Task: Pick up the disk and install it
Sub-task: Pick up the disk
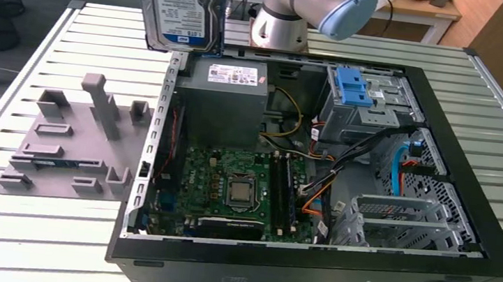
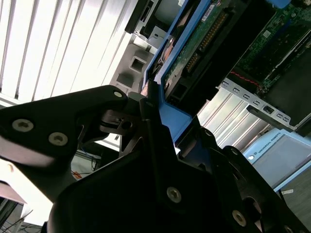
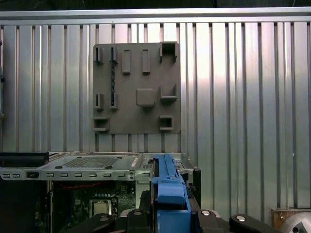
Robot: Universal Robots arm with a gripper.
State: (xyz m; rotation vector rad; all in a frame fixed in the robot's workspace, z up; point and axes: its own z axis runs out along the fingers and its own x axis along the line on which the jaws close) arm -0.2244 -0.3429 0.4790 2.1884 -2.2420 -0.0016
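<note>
Exterior view has the disk (image 1: 183,6) hanging upright in the air over the open computer case (image 1: 312,277). It sits above the corner where the grey power-supply box (image 1: 221,99) stands. Its white-and-blue label faces the camera and its lower edge is close over the case rim. The robot arm (image 1: 293,8) rises behind that same end of the case. Inside the case, the motherboard (image 1: 228,184) lies next to the power-supply box, and a blue latch piece (image 1: 355,89) sits on top of the metal bay (image 1: 366,114) across from the box. A grey fixture plate (image 1: 74,143) lies flat on the slatted table (image 1: 36,238) just outside the case wall, clear of the disk. In the second wrist view the gripper (image 2: 167,128) is clamped on the disk's blue carrier frame, with black fingers (image 2: 150,116) pressed against both sides of it. The fingertips are partly hidden, so the hold seems to be on the frame rather than on the metal body. The green circuit side of the disk shows beyond the fingers in that view. In the first wrist view the carrier's blue edge stands over the case rim, with the fixture plate on the table beyond the case.
</note>
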